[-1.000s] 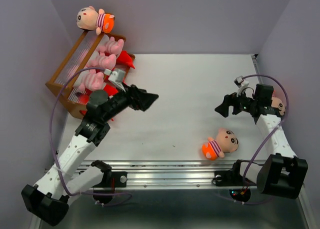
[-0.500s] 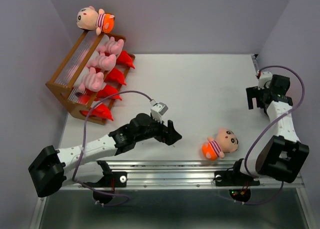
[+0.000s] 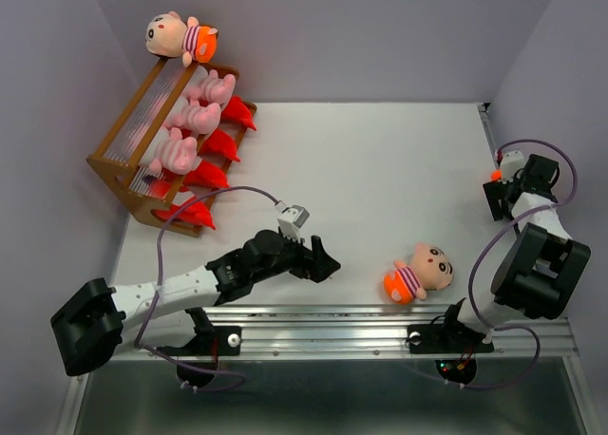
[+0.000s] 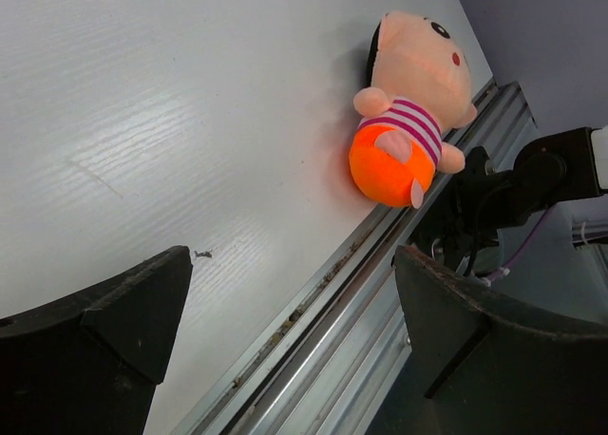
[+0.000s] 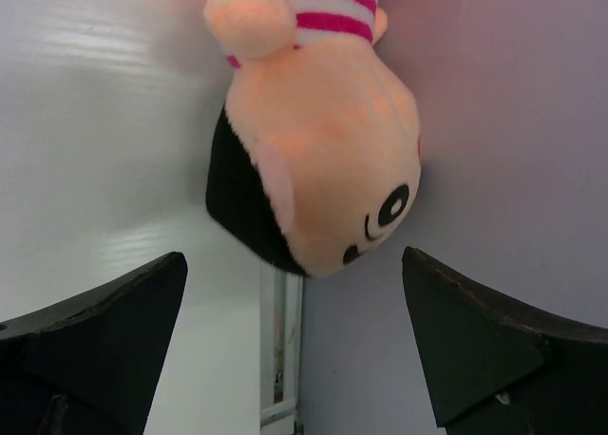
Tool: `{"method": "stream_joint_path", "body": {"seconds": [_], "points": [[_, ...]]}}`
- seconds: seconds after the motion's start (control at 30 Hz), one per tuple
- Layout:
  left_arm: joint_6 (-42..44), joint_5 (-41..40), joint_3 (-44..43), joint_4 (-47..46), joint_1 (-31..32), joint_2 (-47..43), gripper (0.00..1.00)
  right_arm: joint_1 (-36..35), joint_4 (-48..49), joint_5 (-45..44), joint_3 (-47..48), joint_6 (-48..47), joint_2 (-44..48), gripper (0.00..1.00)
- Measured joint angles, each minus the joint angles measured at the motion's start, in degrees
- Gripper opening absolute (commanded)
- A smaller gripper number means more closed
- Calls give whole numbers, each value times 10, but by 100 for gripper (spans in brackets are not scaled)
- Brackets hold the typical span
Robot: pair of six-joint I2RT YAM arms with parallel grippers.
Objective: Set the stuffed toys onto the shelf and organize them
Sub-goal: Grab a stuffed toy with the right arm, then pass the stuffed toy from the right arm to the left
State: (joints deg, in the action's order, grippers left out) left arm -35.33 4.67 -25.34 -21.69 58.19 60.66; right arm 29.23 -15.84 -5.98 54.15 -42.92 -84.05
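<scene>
Done so far, judging by the layout: eight of ten toys shelved. On the shelf (image 3: 123, 155): one boy doll (image 3: 180, 36) lying at the top rear end, three pink pigs (image 3: 190, 117) along the middle tier, four red monsters (image 3: 207, 169) along the lowest.

Left to shelve: two dolls, both well away from the shelf. Nearer of the two, the second boy doll (image 3: 419, 273), far right of the shelf, by the metal rail (image 3: 332, 313). Farthest from the shelf, the third boy doll (image 5: 313, 160), against the right wall, head just beyond the right gripper (image 5: 294, 330).

Both sets of jaws spread wide, nothing held. Pointed at the second boy doll but short of it, the left gripper (image 3: 321, 260); no contact.

Versus a second ago: left arm gone from the shelf front, swung out low toward the second boy doll. Right gripper shifted further from the shelf, over to the wall and the third boy doll. All four monsters now in plain view.
</scene>
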Motion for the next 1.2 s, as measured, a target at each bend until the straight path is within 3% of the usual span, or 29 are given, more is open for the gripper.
{"method": "stream_joint_path", "body": {"seconds": [0.07,0.23,0.3,0.47,0.5,0.63,0.8,0.97,1.07,1.2], "points": [[-10,-9,8,0,1,-13,99,0,36,-10,0,-9,-31,93],[-47,-49,41,-15,2,-56,99,0,104,-20,-10,-18,-85,57],[-61,-61,53,-20,2,-70,99,0,130,-17,-27,-21,-81,39],[-88,-70,76,-32,2,-87,99,0,181,5,-78,-39,-44,13],[-92,-69,79,-38,3,-87,99,0,184,12,-90,-43,-29,1],[-102,-66,85,-58,2,-87,99,0,174,70,-134,-64,57,1],[-102,-52,84,-94,1,-71,99,0,58,243,-135,-156,210,2],[-113,10,45,-107,-30,-16,99,0,-152,450,-108,-308,298,1],[-161,75,19,-145,-85,27,99,-1,-305,549,-88,-442,296,1],[-216,129,-17,-183,-129,85,99,-5,-454,615,-70,-564,271,1]]}}
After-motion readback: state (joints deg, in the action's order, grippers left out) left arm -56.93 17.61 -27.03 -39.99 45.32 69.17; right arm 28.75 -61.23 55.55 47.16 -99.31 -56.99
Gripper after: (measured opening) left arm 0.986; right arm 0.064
